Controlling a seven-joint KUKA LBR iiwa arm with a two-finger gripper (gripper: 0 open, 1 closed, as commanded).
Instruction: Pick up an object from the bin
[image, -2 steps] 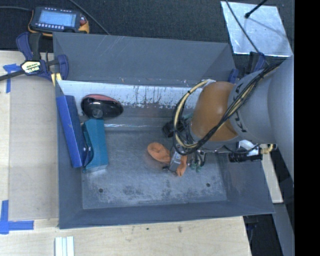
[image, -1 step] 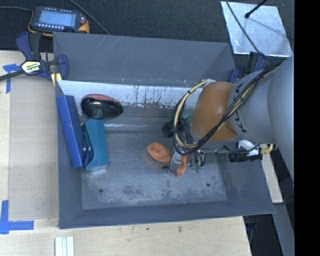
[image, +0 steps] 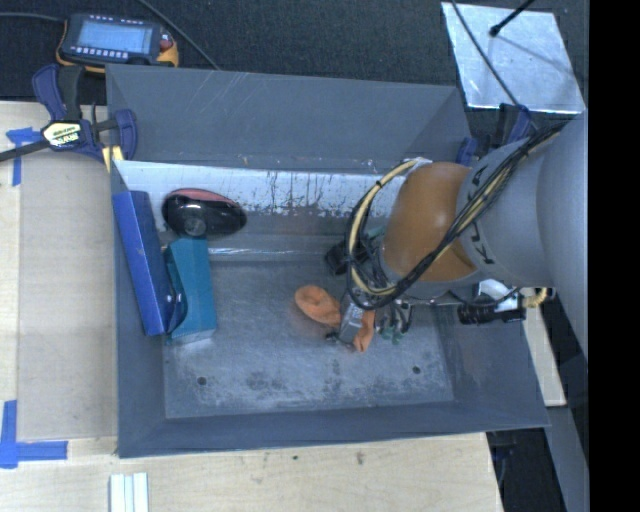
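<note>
Orange crumpled lump (image: 316, 304) lay on the floor of the grey bin (image: 300, 385), a little right of its middle. Against the left wall a flat blue slab (image: 135, 262) stood on edge, a teal box (image: 193, 287) just beside it, and a black rounded thing (image: 203, 214) with a red edge lay behind them at the back wall. Right of the lump, close against it, the gripper (image: 355, 332) was down at the floor beneath the arm's orange cover (image: 430, 220); whether it was open or closed could not be told.
</note>
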